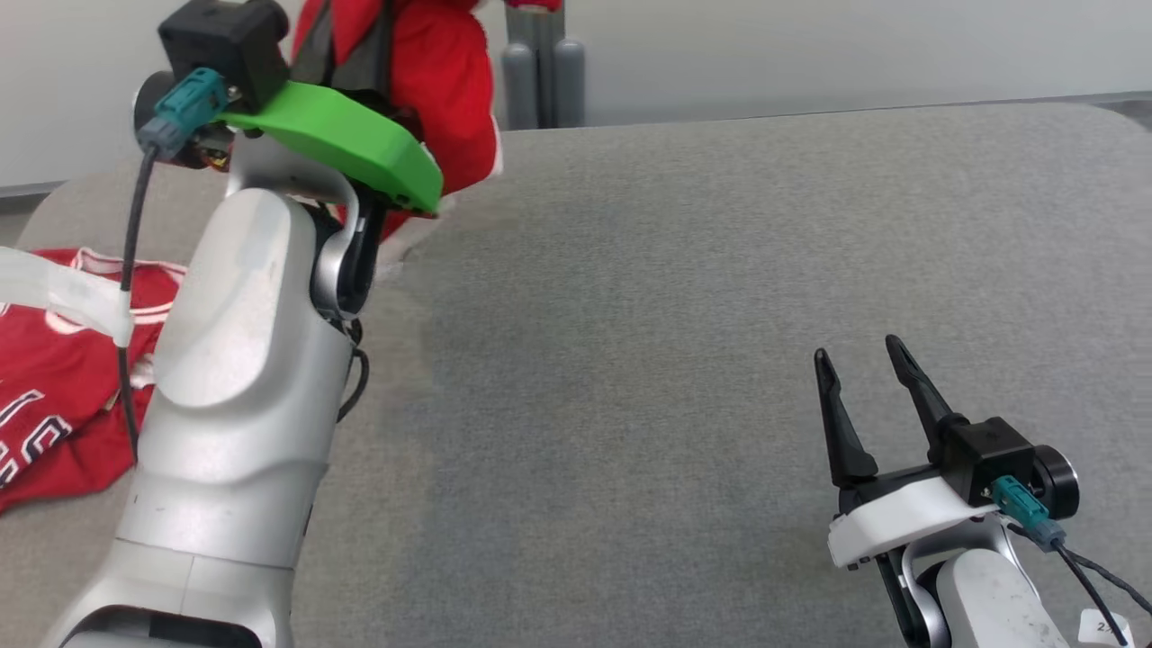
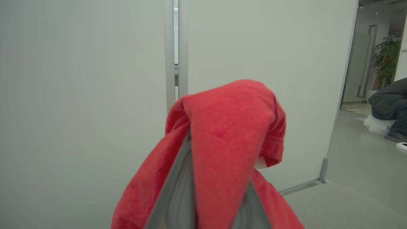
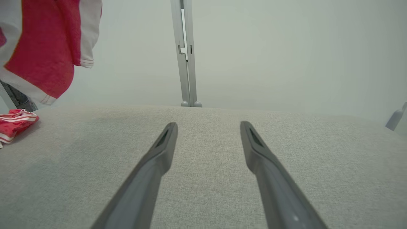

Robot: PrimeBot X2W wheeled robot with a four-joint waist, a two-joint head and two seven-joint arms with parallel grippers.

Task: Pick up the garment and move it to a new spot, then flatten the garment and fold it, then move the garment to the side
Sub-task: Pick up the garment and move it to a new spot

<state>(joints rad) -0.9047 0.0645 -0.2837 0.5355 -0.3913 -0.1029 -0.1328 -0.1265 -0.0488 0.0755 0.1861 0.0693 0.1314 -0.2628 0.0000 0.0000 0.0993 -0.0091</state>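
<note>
Aloft, garment between left jaws

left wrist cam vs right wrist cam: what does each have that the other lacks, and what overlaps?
Left wrist, not right wrist: a hallway with a plant, and a person in dark clothes.
Right wrist, not left wrist: the right pincer, open and empty, and red striped cloth lying on the table.
Both: the lifted red garment, close-up in left wrist and hanging upper left in right wrist; the grey table; the pale wall; the grey post.
</note>
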